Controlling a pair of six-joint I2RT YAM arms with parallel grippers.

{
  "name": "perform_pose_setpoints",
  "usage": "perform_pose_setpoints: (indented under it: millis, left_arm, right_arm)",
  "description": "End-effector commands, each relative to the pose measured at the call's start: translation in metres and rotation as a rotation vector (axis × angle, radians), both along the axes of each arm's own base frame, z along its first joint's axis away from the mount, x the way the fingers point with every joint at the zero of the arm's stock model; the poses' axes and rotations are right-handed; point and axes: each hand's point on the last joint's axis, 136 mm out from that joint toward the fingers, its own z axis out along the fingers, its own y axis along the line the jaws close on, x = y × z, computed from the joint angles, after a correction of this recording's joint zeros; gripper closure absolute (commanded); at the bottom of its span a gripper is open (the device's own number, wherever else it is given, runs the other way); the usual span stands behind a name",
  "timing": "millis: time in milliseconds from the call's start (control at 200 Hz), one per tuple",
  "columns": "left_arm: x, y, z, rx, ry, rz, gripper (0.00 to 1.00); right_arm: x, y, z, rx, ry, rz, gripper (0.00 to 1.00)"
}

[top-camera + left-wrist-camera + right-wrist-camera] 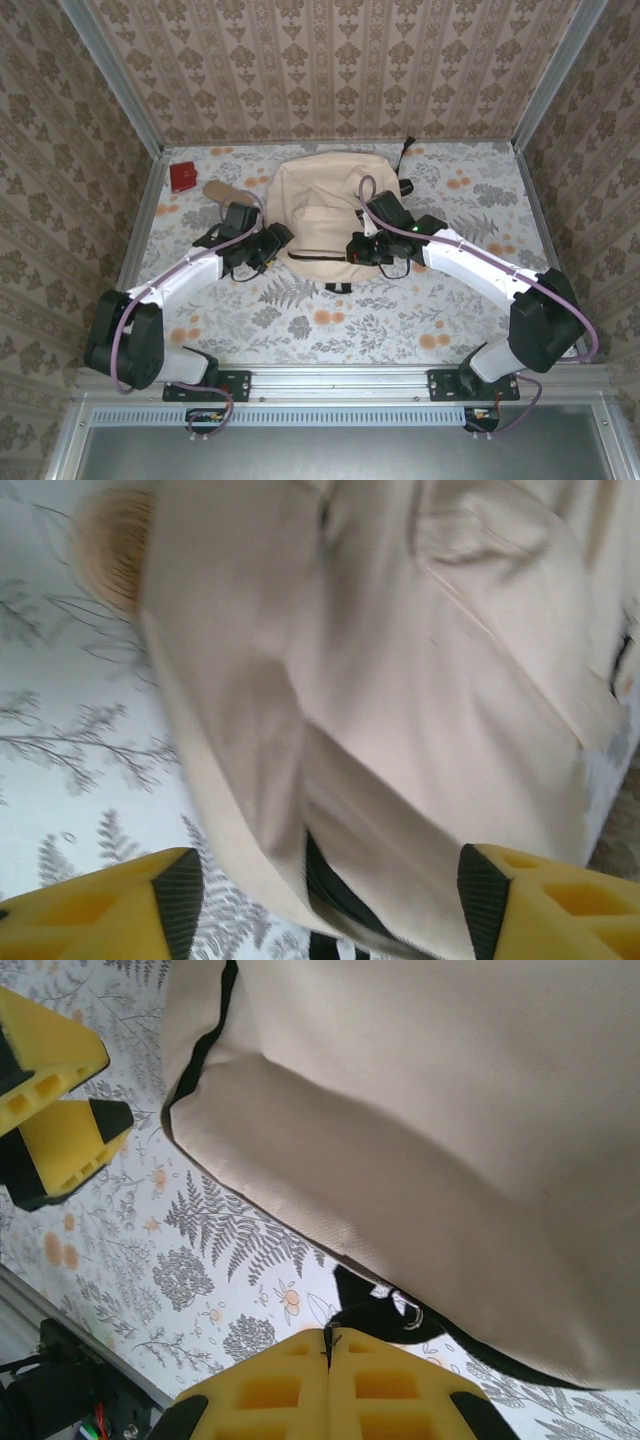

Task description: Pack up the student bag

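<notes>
Floral-print table (pixel 400 330), patterned walls on three sides. The student bag (pixel 320 200) lies flat at table centre, slightly toward 12 o'clock, its beige front up and a dark zipper line along the near edge.

My left gripper (pixel 330 900) is at the bag's 8 o'clock corner. Its jaws are wide apart and hold nothing, with bag fabric just ahead of them.

My right gripper (pixel 328 1345) is at the bag's 5 o'clock edge, fingers pressed flat together. A black strap with a metal ring (pixel 375 1312) lies just past the tips; I cannot tell whether anything is pinched.

Red object (pixel 183 177) at the bag's 10 o'clock, apart from it. Tan oblong object (pixel 216 190) at 9 o'clock, just beside the bag.
</notes>
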Motion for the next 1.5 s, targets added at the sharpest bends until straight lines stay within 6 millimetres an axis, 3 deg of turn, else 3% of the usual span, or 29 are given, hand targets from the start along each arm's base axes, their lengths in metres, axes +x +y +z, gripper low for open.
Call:
perform_pose_setpoints:
  millis: [0, 180, 415, 500, 655, 800, 965, 1115, 1365, 1500]
  left_arm:
    - [-0.016, -0.023, 0.001, -0.103, 0.037, -0.029, 0.24]
    - [-0.014, -0.061, 0.001, -0.205, 0.045, -0.052, 0.22]
    - [-0.009, -0.068, -0.023, -0.173, 0.104, -0.009, 0.25]
    - [-0.003, -0.064, -0.029, -0.149, 0.102, 0.011, 0.31]
    - [0.009, -0.054, -0.026, -0.105, 0.064, 0.034, 0.51]
    - [0.013, -0.043, -0.029, -0.048, 0.051, 0.046, 0.73]
    - [0.014, -0.031, -0.034, 0.003, 0.055, 0.047, 0.9]
    - [0.016, -0.018, -0.034, 0.051, 0.045, 0.055, 0.94]
    - [0.015, 0.001, -0.036, 0.108, 0.046, 0.066, 0.98]
    - [0.015, 0.011, -0.036, 0.136, 0.04, 0.061, 0.98]
  right_arm:
    - [0.006, 0.012, 0.015, 0.054, -0.022, 0.017, 1.0]
    - [0.004, 0.009, 0.011, 0.041, -0.014, 0.012, 1.0]
    - [0.0, -0.002, 0.008, 0.002, -0.023, -0.011, 1.0]
    - [-0.001, -0.006, 0.006, -0.013, -0.022, -0.017, 1.0]
    - [-0.001, -0.015, 0.003, -0.061, -0.036, -0.033, 1.0]
    - [-0.005, -0.035, -0.003, -0.152, -0.039, -0.061, 1.0]
    - [-0.005, -0.063, -0.001, -0.275, -0.065, -0.119, 1.0]
    - [-0.009, -0.096, 0.015, -0.387, -0.113, -0.192, 1.0]
    - [-0.006, -0.144, 0.019, -0.54, -0.134, -0.327, 1.0]
    - [0.001, -0.151, 0.018, -0.562, -0.136, -0.342, 1.0]
